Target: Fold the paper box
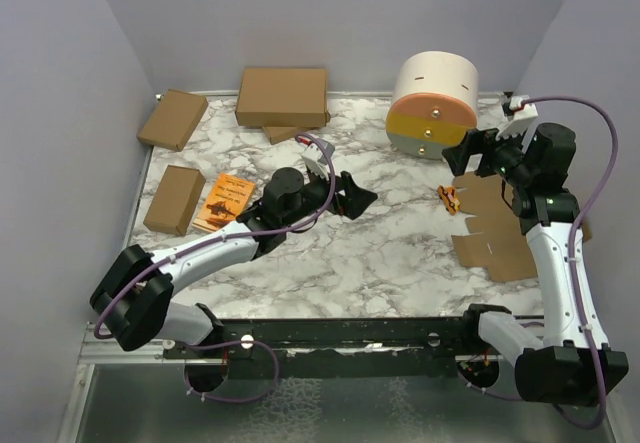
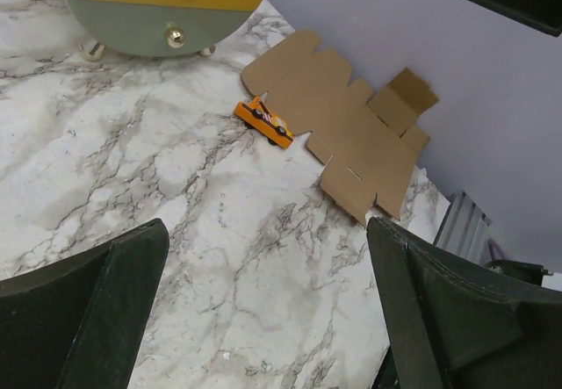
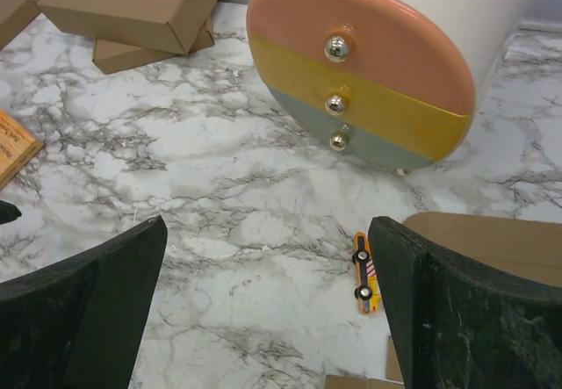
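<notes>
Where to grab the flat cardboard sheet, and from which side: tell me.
Probably the near notched flap of the paper box, the right gripper coming low from the table's middle. It lies flat, so only an edge can be pinched, and the toy car crowds the farther part of that edge.

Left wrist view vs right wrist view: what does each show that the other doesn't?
Left wrist only: the whole notched outline of the flat brown cardboard die-cut sheet. Right wrist only: closed brown cardboard cartons, a corner of the orange printed booklet. Both: the small orange toy car, the round pink, yellow and grey drawer unit, the white marble tabletop.
</notes>
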Available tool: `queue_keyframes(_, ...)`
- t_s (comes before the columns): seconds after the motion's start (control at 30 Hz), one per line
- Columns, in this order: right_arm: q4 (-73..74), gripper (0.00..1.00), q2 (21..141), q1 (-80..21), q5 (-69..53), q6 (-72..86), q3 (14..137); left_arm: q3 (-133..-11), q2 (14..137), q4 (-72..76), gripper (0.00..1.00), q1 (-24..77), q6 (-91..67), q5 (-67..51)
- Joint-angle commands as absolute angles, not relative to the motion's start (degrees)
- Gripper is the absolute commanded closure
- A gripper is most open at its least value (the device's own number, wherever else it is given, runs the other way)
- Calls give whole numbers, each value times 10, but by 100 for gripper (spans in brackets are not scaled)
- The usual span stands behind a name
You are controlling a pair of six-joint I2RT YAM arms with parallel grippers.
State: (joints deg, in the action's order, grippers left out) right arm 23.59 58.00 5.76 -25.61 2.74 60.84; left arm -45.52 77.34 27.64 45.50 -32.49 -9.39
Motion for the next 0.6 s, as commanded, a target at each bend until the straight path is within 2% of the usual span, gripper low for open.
queue_keyframes(0.0,235,1,569,69,-269,28,597,-461,775,283,1,457,-313,-106)
queue_keyframes(0.23,236,1,571,78,-329,15,591,-435,771,325,1,457,-346,-126)
queue_keyframes(0.37,274,1,567,79,-358,-135,576,-430,782,338,1,457,-365,-130)
queue_keyframes(0.57,387,1,591,78,-219,-300,564,-423,828,393,3,465,-420,-140)
